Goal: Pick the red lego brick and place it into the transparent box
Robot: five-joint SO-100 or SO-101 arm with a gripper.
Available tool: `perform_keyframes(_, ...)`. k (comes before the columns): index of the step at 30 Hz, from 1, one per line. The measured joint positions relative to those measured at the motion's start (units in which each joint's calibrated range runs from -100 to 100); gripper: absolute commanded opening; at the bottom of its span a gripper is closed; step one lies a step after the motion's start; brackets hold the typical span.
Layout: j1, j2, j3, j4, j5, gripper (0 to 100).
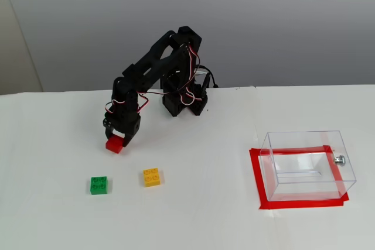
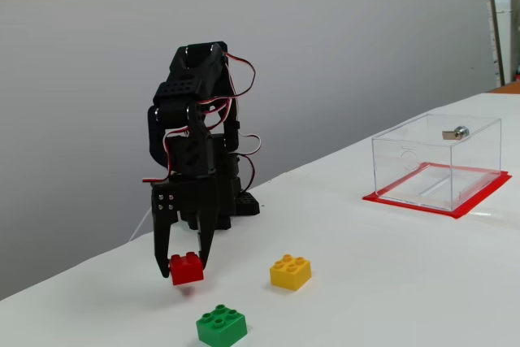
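The gripper (image 2: 185, 264) is clamped on the red lego brick (image 2: 187, 268), its 2 black fingers pointing down with the brick pinched between their tips. In a fixed view the brick (image 1: 115, 145) sits at the gripper's (image 1: 117, 142) lower end, and in the other it hangs tilted, clear of the white table (image 2: 390, 282), with a faint shadow beneath it. The black arm (image 1: 158, 68) arches up and back from the gripper to its base near the table's far edge, red and white wires looping along it. Near the gripper, toward the camera, lie 1 green brick (image 1: 99, 185) and 1 yellow brick (image 1: 152, 177), apart from each other, studs up. Well apart, at the right in both fixed views, the transparent box (image 1: 307, 165) stands on a red tape rectangle (image 1: 258, 185), with a small silver knob (image 1: 339, 159) on its right wall.
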Motion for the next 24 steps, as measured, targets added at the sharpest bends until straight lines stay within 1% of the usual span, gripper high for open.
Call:
perform_keyframes(12,-9.4,0.0,-22.6,20.9,-9.6,7)
perform_keyframes(17,-14.3,0.0,-29.9,25.5,-13.0,7)
perform_keyframes(24,-19.8,0.0,-37.3,29.1,-16.1,7)
